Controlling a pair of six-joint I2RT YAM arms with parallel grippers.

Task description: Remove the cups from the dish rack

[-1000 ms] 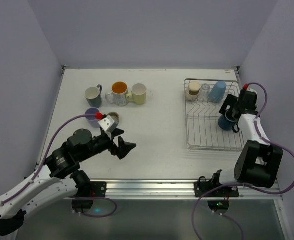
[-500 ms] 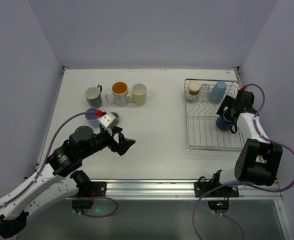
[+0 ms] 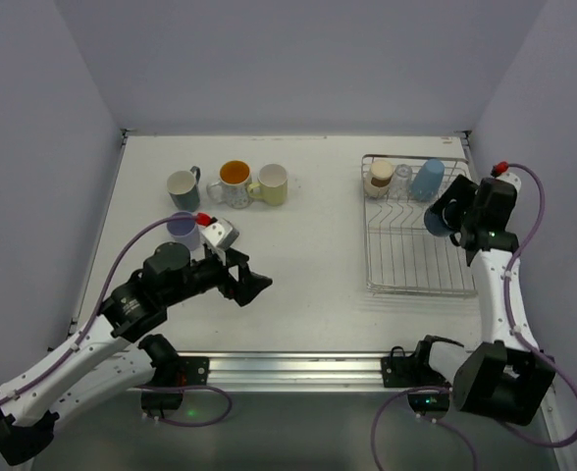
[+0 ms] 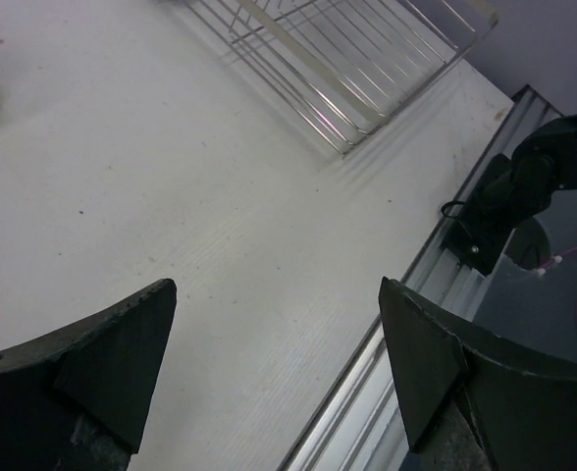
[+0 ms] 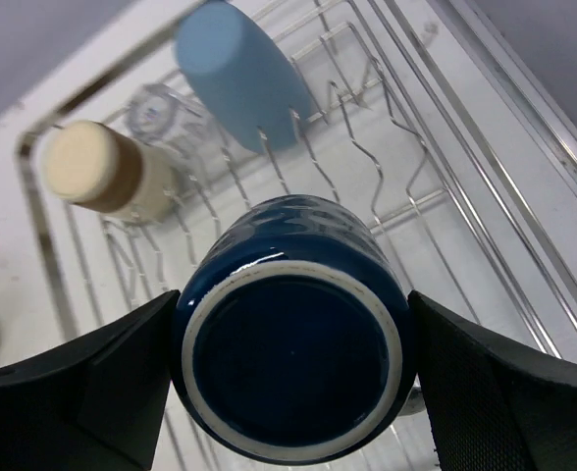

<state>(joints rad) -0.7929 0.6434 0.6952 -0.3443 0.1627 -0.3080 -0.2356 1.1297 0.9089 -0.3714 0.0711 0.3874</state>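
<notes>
My right gripper (image 3: 447, 212) is shut on the navy cup (image 3: 437, 220) and holds it above the right side of the silver wire dish rack (image 3: 406, 285). In the right wrist view the cup's base (image 5: 293, 388) faces the camera between the gripper's (image 5: 293, 299) fingers. A light blue cup (image 5: 241, 74), a clear glass (image 5: 156, 106) and a beige cup (image 5: 102, 172) stand at the rack's far end. My left gripper (image 3: 251, 286) is open and empty over the bare table (image 4: 171, 196). Grey-green (image 3: 183, 184), orange-lined (image 3: 234, 183), cream (image 3: 271, 183) and lavender (image 3: 182, 227) cups stand at the left.
The rack's near corner (image 4: 352, 108) shows in the left wrist view, with the right arm's base (image 4: 514, 186) beyond the table's metal front rail (image 4: 396, 324). Walls close off the table at the back and both sides.
My right gripper has lifted the navy cup up from the rack's tines and drawn it slightly toward the back. My left arm has barely moved, its gripper still open.
</notes>
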